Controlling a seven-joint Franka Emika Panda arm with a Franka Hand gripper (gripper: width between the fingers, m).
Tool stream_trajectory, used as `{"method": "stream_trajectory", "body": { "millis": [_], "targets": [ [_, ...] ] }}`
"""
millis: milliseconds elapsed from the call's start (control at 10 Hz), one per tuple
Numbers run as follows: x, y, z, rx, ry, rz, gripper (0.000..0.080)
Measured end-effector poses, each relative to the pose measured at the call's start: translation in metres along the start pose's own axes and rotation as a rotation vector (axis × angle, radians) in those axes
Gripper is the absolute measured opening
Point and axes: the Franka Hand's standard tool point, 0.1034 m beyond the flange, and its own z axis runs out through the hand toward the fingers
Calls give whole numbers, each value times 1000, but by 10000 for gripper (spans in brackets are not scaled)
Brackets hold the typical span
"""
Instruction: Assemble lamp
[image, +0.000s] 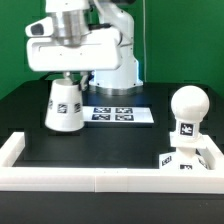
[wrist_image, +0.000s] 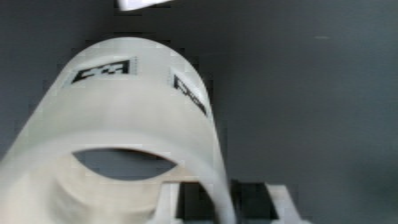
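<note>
The white cone shade stands at the exterior view's left, narrow end up, with tags on its side. My gripper has closed on its top rim. In the wrist view the shade fills the left and centre of the picture. Its rim wall runs between my two fingers, and the dark pads lie against it on both sides, so the gripper is shut on the shade's wall. The round bulb stands upright on the square base at the exterior view's right, apart from the shade.
The marker board lies flat just to the right of the shade, in front of the arm's pedestal. A low white wall borders the front and left of the black table.
</note>
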Motion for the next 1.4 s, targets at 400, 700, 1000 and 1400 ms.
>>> {"method": "stream_trajectory", "body": {
  "millis": [400,700,1000,1400],
  "targets": [
    [23,-60,-39,41,-8,91,47],
    [64,-104,-74,62,4,143,47],
    [71,-106,-78,63,-4,141,47],
    [76,-116,-86,71,-8,129,47]
  ]
}}
